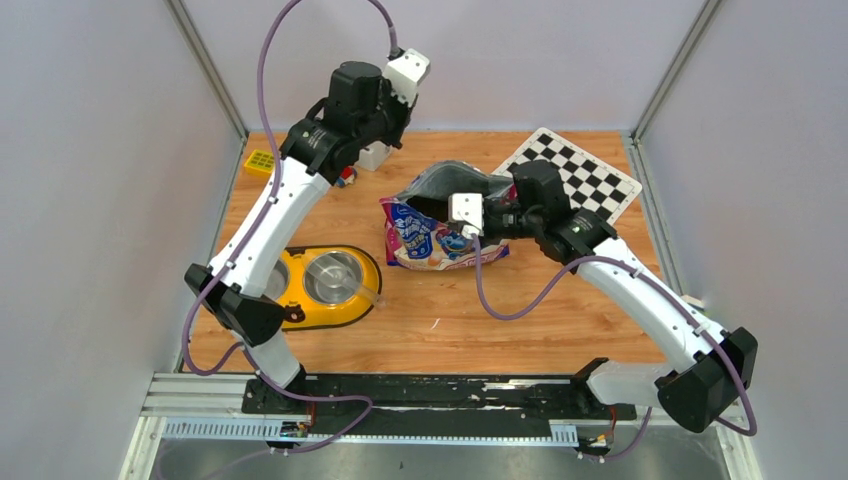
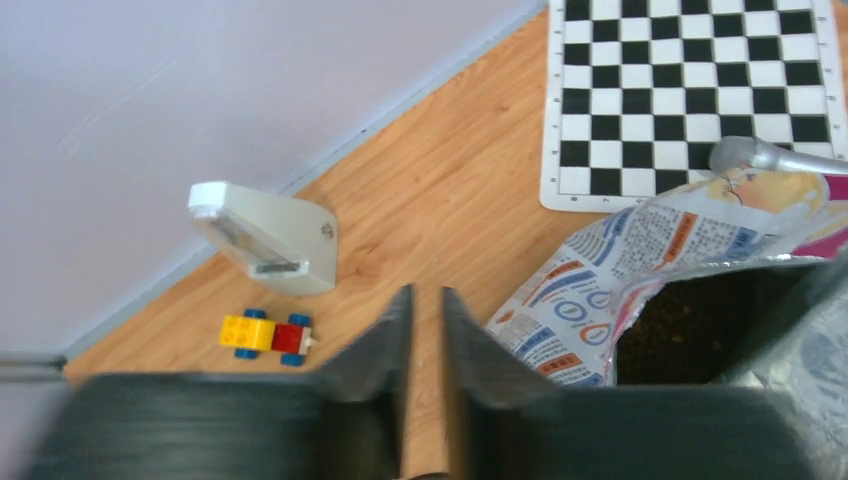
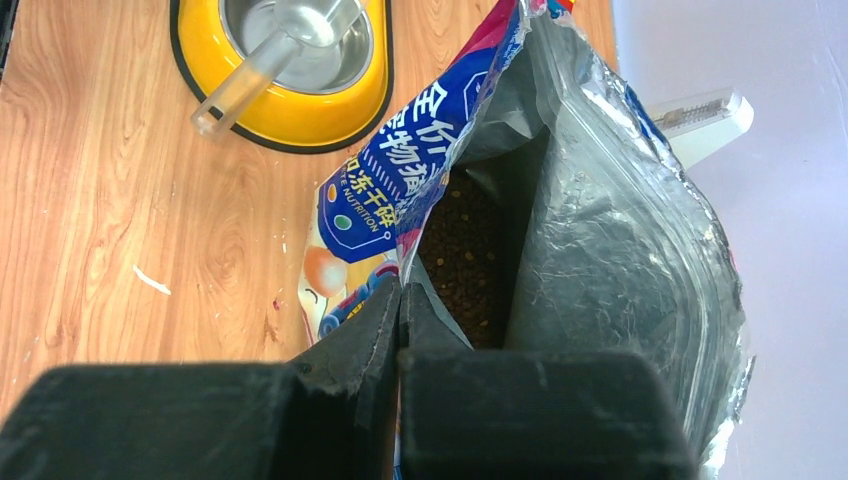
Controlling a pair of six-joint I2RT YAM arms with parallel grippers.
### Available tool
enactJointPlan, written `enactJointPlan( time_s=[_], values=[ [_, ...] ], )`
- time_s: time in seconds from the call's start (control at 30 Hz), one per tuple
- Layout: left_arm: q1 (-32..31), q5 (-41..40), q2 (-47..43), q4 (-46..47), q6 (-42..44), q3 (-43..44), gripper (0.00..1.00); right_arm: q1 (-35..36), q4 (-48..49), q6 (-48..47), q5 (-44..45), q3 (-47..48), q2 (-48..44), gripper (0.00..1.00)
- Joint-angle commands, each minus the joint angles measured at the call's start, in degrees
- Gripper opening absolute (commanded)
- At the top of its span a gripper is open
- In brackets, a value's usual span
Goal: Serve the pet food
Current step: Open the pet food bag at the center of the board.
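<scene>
The cat food bag point(image 1: 432, 238) lies in the middle of the table with its mouth open toward the back. Dark brown kibble point(image 3: 465, 250) shows inside the foil lining, and the kibble point(image 2: 690, 320) also shows in the left wrist view. My right gripper point(image 3: 400, 290) is shut on the front lip of the bag's mouth. The left gripper point(image 2: 425, 295) hangs above the back of the table, left of the bag, its fingers a narrow gap apart with nothing between them. The yellow feeder point(image 1: 355, 300) stands front left, and a clear scoop point(image 3: 240, 85) lies in its right bowl.
A checkered mat point(image 1: 580, 170) lies at the back right, partly under the bag. A white block point(image 2: 270, 240) and a small toy car point(image 2: 268, 335) sit by the back wall. A yellow pad point(image 1: 260, 160) lies at the back left.
</scene>
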Motion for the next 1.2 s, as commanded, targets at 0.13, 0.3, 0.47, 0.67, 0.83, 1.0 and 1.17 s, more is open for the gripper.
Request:
enactJointPlan(
  time_s=[0.13, 0.3, 0.47, 0.67, 0.83, 1.0, 1.17],
  values=[
    [-0.08, 19.72, -0.33, -4.13, 1.82, 3.67, 0.7, 0.3, -2.52, 0.41, -1.51, 3.65, -1.37, 0.0],
    [-0.04, 26.45, 2.19, -11.3, 4.34, 5.77, 0.8, 0.26, -1.52, 0.98, -1.31, 3.68, -1.52, 0.0],
    [-0.16, 28.33, 7.79, -22.44, 8.57, 12.07, 0.84, 0.22, -1.28, 1.07, -1.25, 3.65, -1.65, 0.0],
    [-0.35, 22.65, 8.55, -24.96, 11.31, 9.09, 0.73, 0.25, -1.32, 1.33, -1.59, 3.5, -2.31, 0.0],
    [-1.27, 18.46, 9.22, -25.35, 12.78, 8.26, 0.47, 0.31, -2.62, 1.58, -1.9, 5.02, -2.23, 0.0],
    [-2.26, 11.25, 7.72, -19.87, 10.51, 6.86, 0.02, 1.57, -7.39, 0.79, -0.75, 7.29, -2.09, 0.0],
    [-2.41, 3.99, 4.78, -10.63, 7.06, 6.48, 0.0, 3.78, -16.78, -1.25, -0.22, 11.87, -1.18, 0.0]
  ],
)
